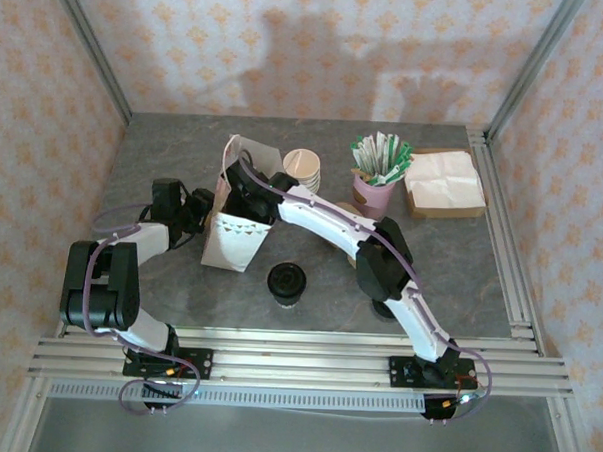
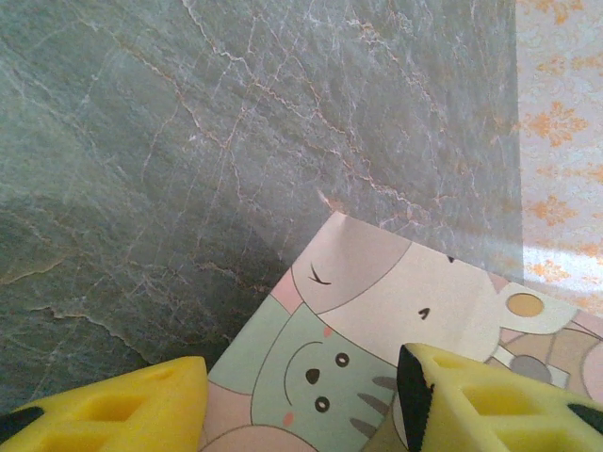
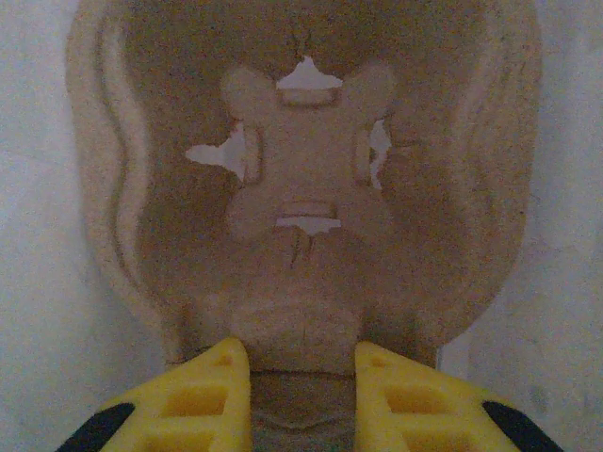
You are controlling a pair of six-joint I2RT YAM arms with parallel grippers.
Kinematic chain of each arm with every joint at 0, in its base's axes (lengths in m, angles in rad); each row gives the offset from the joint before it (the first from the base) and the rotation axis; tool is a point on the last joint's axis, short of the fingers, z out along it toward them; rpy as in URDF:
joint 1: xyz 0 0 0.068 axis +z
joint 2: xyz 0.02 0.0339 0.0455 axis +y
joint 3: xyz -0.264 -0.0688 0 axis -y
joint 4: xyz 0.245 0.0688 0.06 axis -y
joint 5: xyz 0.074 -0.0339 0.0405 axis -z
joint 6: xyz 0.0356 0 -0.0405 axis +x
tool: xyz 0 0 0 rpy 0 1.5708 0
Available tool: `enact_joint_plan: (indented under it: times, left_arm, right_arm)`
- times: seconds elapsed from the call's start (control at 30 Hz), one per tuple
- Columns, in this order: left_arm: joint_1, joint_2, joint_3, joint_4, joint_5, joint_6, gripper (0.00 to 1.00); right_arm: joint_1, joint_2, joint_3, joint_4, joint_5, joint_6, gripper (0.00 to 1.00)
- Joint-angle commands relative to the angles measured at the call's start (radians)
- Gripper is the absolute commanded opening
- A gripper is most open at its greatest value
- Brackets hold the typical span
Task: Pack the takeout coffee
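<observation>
Right gripper [image 3: 301, 356], pinching the pulp carrier [image 3: 301, 188] inside the paper bag [image 1: 231, 241], should seat it flat while left gripper [image 2: 301, 365], jaws apart, braces the bag.

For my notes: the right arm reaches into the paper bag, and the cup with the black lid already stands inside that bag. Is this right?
Not fully. The cup with the black lid stands on the table, in front of the paper bag, not inside it, as the top external view shows. The right arm does reach into the bag.
</observation>
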Motion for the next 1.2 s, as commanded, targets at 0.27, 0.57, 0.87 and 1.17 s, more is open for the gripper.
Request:
enact_joint_plan:
  times: [0.27, 0.57, 0.87, 1.17]
  left_arm:
    - [-0.030, -0.015, 0.001, 0.035, 0.022, -0.019, 0.56]
    - [-0.036, -0.032, 0.001, 0.022, 0.011, -0.011, 0.56]
    - [-0.035, -0.099, 0.119, -0.168, 0.010, 0.166, 0.74]
    - [0.028, -0.277, 0.380, -0.506, -0.092, 0.364, 0.93]
  right_arm:
    - [0.005, 0.050, 0.040, -0.018, -0.034, 0.001, 0.28]
    - [0.004, 0.011, 0.052, 0.019, -0.048, 0.024, 0.30]
    - [0.006, 0.000, 0.052, 0.015, -0.034, 0.019, 0.28]
    - [0.006, -0.005, 0.055, 0.001, -0.026, 0.008, 0.28]
